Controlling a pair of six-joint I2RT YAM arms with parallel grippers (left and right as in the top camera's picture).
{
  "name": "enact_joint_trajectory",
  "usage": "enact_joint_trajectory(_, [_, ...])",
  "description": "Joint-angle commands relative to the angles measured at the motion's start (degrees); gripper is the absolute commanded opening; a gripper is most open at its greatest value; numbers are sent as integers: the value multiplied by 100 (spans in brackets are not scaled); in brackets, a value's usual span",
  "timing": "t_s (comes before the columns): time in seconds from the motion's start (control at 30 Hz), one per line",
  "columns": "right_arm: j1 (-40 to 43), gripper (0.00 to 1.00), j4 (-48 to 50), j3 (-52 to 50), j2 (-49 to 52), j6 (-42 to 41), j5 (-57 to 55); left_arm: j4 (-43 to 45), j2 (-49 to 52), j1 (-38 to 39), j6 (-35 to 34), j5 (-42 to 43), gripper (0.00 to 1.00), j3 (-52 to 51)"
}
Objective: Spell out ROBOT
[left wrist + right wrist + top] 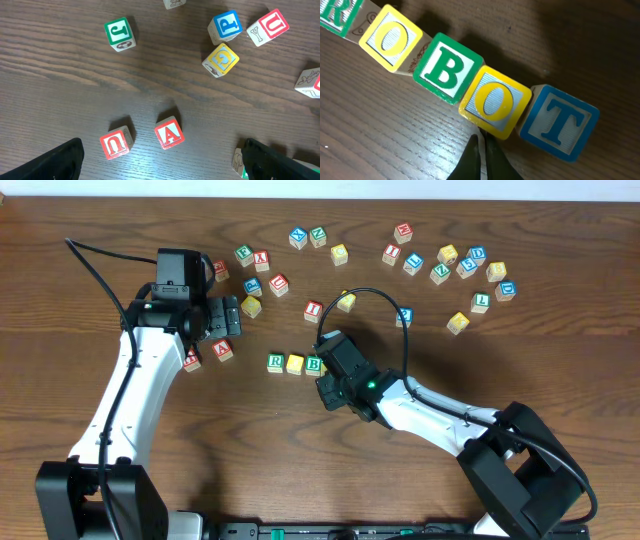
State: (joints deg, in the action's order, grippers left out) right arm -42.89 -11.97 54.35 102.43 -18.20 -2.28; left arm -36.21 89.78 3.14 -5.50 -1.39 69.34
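Right claw [481,149]: pressed together, empty | just ahead: yellow wooden O cube [495,102], between green B cube [445,70] and blue T cube [560,122] | push to be kept light, square.

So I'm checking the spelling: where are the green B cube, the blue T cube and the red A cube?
green B cube [443,71], right wrist view, middle of its lettered face
blue T cube [559,124], right wrist view, stem of the T
red A cube [170,134], left wrist view, on the A
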Motion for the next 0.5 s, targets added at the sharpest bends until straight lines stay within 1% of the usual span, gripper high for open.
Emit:
enact_joint_trajectory(0.0, [-39, 1, -55, 61, 83, -42, 96, -20, -9, -22, 79, 37, 99, -55])
enact_joint_trajectory(0.17, [-39, 1, -136, 61, 81, -151, 212, -22, -9, -22, 79, 37, 99, -55])
enact_joint_trajectory(0.47, [-42, 1, -461, 63, 39, -302, 892, -20, -9, -22, 79, 37, 99, -55])
